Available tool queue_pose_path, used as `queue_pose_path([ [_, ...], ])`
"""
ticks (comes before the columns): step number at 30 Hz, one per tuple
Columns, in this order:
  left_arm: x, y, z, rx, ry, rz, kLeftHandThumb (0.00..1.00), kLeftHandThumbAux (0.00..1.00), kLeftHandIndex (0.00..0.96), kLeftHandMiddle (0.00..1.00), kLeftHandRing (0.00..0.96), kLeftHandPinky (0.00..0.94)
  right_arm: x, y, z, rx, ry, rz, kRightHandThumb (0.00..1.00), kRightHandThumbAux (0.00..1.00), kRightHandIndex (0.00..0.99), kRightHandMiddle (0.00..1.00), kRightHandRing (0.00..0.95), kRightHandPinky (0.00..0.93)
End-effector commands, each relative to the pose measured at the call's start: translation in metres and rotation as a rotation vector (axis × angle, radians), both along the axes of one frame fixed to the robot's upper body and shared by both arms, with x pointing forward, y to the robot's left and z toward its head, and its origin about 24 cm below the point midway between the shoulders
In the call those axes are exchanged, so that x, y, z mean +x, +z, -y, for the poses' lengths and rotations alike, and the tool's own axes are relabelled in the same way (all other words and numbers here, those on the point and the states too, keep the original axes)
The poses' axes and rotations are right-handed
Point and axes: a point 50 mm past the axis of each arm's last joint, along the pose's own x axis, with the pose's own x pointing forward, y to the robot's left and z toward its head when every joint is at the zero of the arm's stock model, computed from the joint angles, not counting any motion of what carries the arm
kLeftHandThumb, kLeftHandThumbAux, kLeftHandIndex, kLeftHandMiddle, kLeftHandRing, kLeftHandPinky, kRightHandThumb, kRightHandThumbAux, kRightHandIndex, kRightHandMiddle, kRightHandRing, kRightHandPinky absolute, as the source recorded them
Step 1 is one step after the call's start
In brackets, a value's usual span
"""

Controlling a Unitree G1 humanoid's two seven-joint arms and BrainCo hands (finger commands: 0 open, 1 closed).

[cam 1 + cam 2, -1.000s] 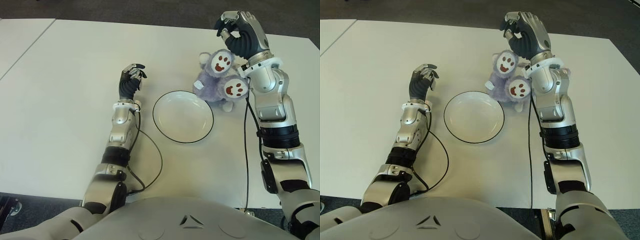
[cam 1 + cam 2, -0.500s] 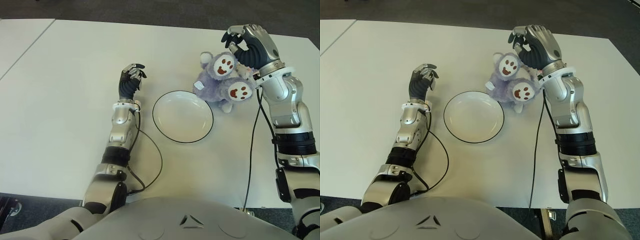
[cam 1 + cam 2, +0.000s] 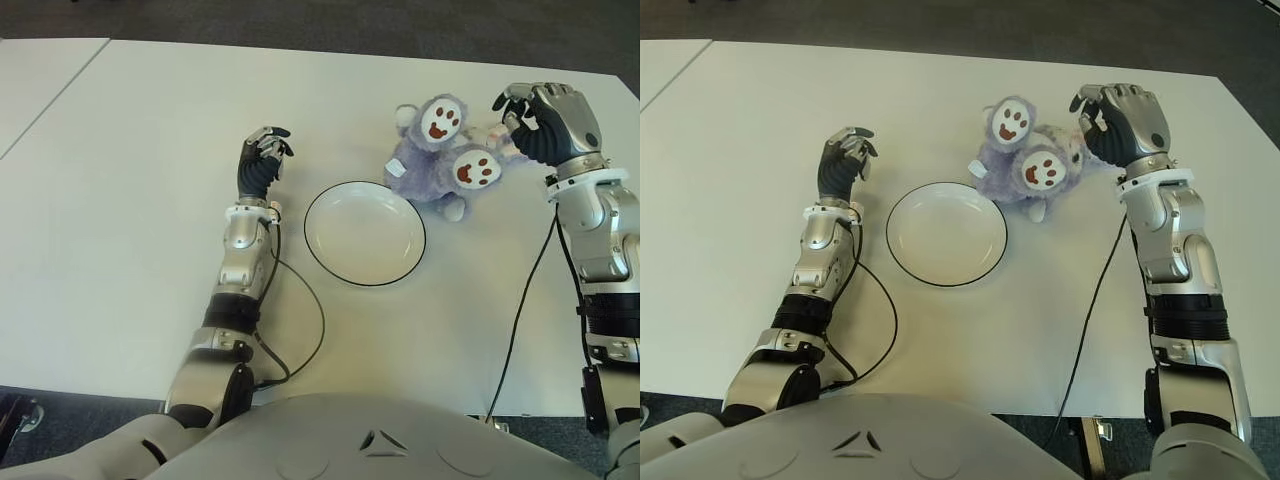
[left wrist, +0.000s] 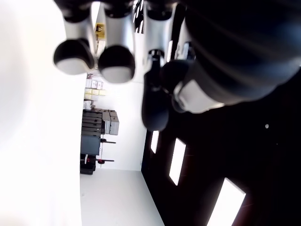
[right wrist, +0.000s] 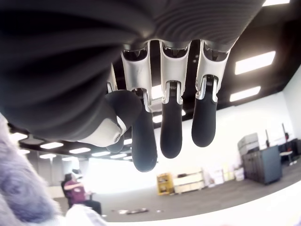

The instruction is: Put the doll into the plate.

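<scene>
We see the fluffy purple plush doll with white, red-printed paw soles (image 3: pixel 440 150) lying on the white table (image 3: pixel 130 180), just beyond the far right edge of the round white plate with a thin dark rim (image 3: pixel 365 233) and outside it. Our right hand (image 3: pixel 545 122) shows just right of the doll; the eye views leave contact unclear, but its wrist view shows the fingers (image 5: pixel 170 127) loosely curled around nothing, purple fur only at the edge. Our left hand (image 3: pixel 262 163) shows left of the plate, fingers (image 4: pixel 115 61) curled, holding nothing
</scene>
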Motion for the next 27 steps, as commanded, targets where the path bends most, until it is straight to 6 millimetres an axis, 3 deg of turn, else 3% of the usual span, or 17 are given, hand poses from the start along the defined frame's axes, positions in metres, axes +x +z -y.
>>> queue_pose_path([
  [1,-0.024,-0.048,-0.004,-0.010,0.027,-0.182,0.710,0.704,0.442,0.880,0.884,0.879,-0.010,-0.009,0.007,-0.023,-0.041,0.005,0.839,0.681,0.381,0.546,0.675,0.662],
  [7,-0.020,-0.045,-0.002,0.007,0.020,-0.164,0.712,0.704,0.443,0.882,0.888,0.889,-0.017,-0.020,0.012,-0.055,-0.070,0.013,0.828,0.686,0.376,0.493,0.510,0.489],
  [11,-0.017,-0.043,-0.001,0.014,0.011,-0.155,0.712,0.704,0.443,0.882,0.889,0.888,-0.017,-0.026,0.016,-0.063,-0.068,0.023,0.827,0.686,0.377,0.481,0.468,0.457],
  [14,-0.014,-0.041,0.001,0.024,-0.008,-0.146,0.712,0.704,0.443,0.882,0.888,0.884,-0.017,-0.031,0.020,-0.081,-0.065,0.052,0.728,0.552,0.273,0.397,0.425,0.438],
  [16,-0.013,-0.041,0.001,0.029,-0.017,-0.142,0.712,0.704,0.443,0.881,0.887,0.879,-0.017,-0.034,0.022,-0.091,-0.065,0.067,0.684,0.487,0.182,0.281,0.319,0.361],
  [22,-0.008,-0.037,0.003,0.039,-0.038,-0.126,0.712,0.704,0.442,0.881,0.886,0.876,-0.025,-0.038,0.030,-0.129,-0.082,0.071,0.573,0.362,0.040,0.059,0.095,0.157],
  [27,-0.004,-0.035,0.003,0.041,-0.044,-0.120,0.712,0.703,0.442,0.880,0.885,0.871,-0.034,-0.032,0.037,-0.178,-0.104,-0.042,0.522,0.258,0.006,0.009,0.017,0.038],
])
